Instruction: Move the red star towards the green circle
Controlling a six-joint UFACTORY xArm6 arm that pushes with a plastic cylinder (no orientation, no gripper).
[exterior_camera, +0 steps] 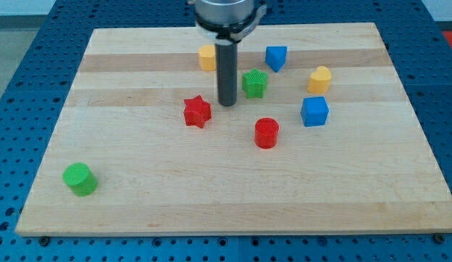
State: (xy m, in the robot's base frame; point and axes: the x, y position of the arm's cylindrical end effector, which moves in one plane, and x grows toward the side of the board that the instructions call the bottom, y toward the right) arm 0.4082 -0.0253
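A: So, where's the red star (197,111) sitting?

B: Near the middle of the table (138,196), just left of and below my tip (227,104). The green circle (80,179) is well apart from it, down at the view's bottom left.

A: And the end effector — holding anything?

B: It has no jaws, only a straight rod, so nothing is gripped. The tip stands between the red star and the green star (255,83), touching neither as far as I can tell.

A: How would you push well?

B: Probably from the star's upper right, so the line of push runs through its middle toward the circle — off-centre contact on those points could spin it aside.

A: Anything hidden?

B: The rod covers part of the yellow block (207,57), so its shape is unclear.
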